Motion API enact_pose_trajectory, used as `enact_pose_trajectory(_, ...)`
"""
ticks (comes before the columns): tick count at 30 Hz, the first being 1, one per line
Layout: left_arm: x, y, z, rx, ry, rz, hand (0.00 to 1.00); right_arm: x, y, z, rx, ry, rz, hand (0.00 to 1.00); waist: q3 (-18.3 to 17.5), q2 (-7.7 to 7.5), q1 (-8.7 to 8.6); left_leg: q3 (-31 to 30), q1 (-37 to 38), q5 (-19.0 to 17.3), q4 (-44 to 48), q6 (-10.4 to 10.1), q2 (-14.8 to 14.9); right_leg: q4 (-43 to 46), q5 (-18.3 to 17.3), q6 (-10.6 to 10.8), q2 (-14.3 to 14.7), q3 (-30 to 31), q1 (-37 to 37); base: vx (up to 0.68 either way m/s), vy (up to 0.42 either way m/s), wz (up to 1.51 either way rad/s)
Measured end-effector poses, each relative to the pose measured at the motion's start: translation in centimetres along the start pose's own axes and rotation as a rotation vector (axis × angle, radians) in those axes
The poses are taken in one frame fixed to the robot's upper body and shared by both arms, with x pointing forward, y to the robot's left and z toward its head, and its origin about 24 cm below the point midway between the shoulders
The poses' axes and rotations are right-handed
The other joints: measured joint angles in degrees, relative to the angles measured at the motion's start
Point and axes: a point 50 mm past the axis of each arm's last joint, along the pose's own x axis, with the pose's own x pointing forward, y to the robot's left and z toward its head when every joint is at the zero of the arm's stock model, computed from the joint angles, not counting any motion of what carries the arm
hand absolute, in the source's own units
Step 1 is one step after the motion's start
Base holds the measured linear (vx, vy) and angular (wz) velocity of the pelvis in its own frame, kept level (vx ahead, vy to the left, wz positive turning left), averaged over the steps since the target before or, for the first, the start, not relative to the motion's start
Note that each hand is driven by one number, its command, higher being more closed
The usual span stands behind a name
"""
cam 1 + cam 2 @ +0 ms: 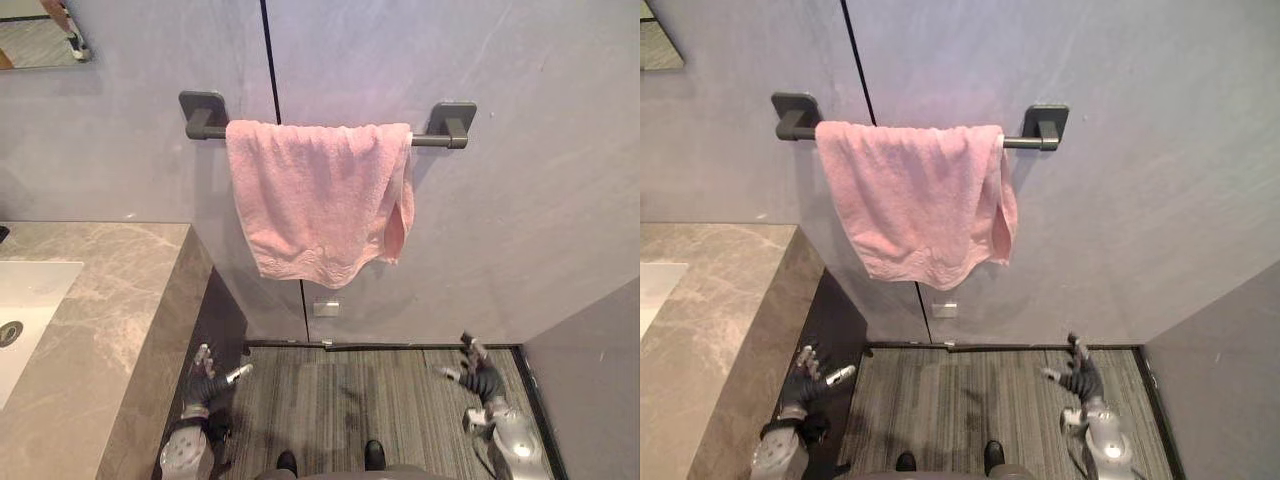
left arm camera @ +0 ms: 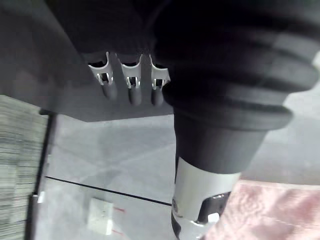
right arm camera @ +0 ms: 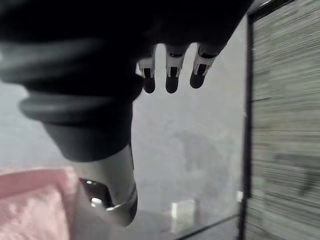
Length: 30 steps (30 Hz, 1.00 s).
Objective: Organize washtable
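Note:
A pink towel [image 1: 318,196] hangs folded over a dark wall rail [image 1: 443,130] straight ahead, its lower hem well above the floor. The towel's edge also shows past the thumb in the left wrist view [image 2: 270,210] and in the right wrist view [image 3: 30,200]. My left hand [image 1: 205,378] hangs low beside the washtable's dark side, fingers straight and holding nothing. My right hand [image 1: 481,378] is low at the right over the floor, fingers relaxed and empty. Both hands are far below the towel.
The marble washtable [image 1: 110,300] stands at the left with a white sink [image 1: 25,300] set into it. A mirror corner [image 1: 45,35] is at the top left. A small white wall plate [image 1: 326,308] sits near the grey striped floor [image 1: 350,400]. A grey wall closes the right side.

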Motion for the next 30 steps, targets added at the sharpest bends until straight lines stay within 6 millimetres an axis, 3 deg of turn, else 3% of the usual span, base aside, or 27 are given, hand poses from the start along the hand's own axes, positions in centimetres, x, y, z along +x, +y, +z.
enact_pose_trajectory(2,-0.8,0.3,-2.1,0.04,0.092,0.004,0.0,-1.0,0.5,-2.5,-0.02,0.1,0.014,0.0,-0.93,0.08,0.12,0.3,0.08,-0.03,-0.05,-0.05,0.2,0.01,-0.26,0.01,0.0,0.02,0.03,-0.02,-0.007,-0.01)
enact_pose_trajectory(4,-1.3,0.4,-3.4,0.057,0.152,0.003,0.0,-1.7,0.5,-3.6,-0.028,0.149,0.015,0.0,-1.55,0.19,0.18,0.67,0.56,-0.14,-0.19,-0.2,0.41,0.2,-0.5,-0.09,0.0,0.13,0.32,-0.01,-0.004,-0.05)
enact_pose_trajectory(15,-3.4,-0.5,-8.4,0.077,0.39,-0.016,0.0,-3.7,0.0,-8.1,-0.057,0.368,-0.019,0.0,-3.63,1.1,1.04,2.0,1.98,-0.98,-0.38,-0.89,1.34,2.7,-2.87,-0.46,0.71,0.18,0.54,0.01,-0.006,-0.02)
enact_pose_trajectory(30,-4.6,-1.1,-10.3,0.115,0.491,-0.036,0.0,-4.1,0.3,-9.8,-0.052,0.474,-0.029,0.0,-3.88,1.7,1.66,3.23,3.08,-1.24,-0.36,-1.08,1.41,4.52,-3.78,-0.44,0.86,1.09,0.4,0.0,-0.001,-0.02)
